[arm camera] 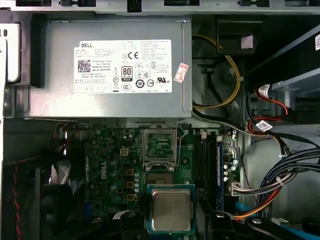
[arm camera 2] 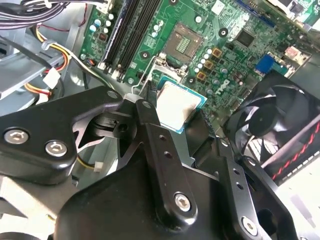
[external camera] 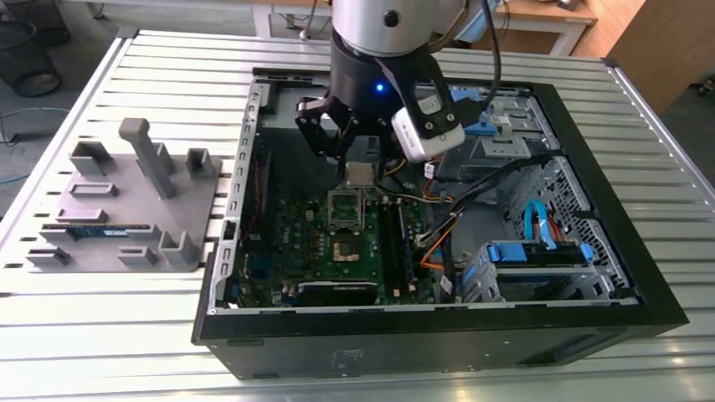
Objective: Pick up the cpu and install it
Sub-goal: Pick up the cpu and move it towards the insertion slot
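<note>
Overhead, arm [external camera: 386,50] pointing down into computer case [external camera: 447,335], gripper [arm camera 2: 176,112] clamped on cpu [arm camera: 171,209], above open socket [arm camera: 160,147].

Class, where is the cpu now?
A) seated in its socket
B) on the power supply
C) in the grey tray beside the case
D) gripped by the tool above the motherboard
D: in the first wrist view the cpu is clamped in the tool over the motherboard, and the socket is bare.
</note>
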Motion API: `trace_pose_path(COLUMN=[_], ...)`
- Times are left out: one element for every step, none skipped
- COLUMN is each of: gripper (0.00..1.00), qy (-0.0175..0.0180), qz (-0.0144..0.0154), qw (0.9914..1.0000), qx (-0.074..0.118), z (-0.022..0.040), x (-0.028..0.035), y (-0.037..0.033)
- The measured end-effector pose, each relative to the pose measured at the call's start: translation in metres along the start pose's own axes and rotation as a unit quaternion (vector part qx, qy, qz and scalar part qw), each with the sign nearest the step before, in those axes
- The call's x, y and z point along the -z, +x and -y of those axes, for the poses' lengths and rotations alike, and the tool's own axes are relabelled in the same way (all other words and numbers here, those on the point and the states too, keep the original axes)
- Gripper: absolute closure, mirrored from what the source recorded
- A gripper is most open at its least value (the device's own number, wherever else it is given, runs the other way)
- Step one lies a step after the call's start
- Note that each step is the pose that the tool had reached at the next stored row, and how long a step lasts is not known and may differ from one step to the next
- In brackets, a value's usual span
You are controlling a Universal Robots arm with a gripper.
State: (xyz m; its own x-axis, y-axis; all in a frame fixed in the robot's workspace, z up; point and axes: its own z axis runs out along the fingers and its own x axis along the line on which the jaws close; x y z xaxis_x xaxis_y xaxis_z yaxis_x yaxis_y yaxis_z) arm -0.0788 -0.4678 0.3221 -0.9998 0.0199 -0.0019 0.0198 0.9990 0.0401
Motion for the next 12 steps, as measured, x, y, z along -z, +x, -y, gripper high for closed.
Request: trace_pose_path(gripper=[0.53,0.53,0.53,0.53,0.53,0.53,0.53,0.53,0.53,0.53,0.53,0.53], qy=[0.0002,0.0004,0.0006,0.0008,0.0012,0.0013,0.0015,0.0017,0.0018,0.0018,0.0017,0.0017], qz=[0.0,0.0,0.0,0.0001,0.0,0.0,0.0,0.0,0.0,0.0,0.0,0.0001], qw=[1.0,1.0,1.0,1.0,1.0,1.0,1.0,1.0,1.0,1.0,1.0,1.0], qx=[0.0,0.0,0.0,0.0,0.0,0.0,0.0,0.0,0.0,0.0,0.0,0.0], z=[0.0002,0.0003,0.0004,0.0006,0.0007,0.0007,0.0007,0.0008,0.0008,0.0008,0.0008,0.0008], x=[-0.0016,-0.0032,-0.0049,-0.0066,-0.0081,-0.009,-0.0095,-0.0097,-0.0097,-0.0097,-0.0098,-0.0099], y=[-0.0001,-0.0001,-0.0001,-0.0001,-0.0001,-0.0001,-0.0001,-0.0001,-0.0001,-0.0001,-0.0001,-0.0001])
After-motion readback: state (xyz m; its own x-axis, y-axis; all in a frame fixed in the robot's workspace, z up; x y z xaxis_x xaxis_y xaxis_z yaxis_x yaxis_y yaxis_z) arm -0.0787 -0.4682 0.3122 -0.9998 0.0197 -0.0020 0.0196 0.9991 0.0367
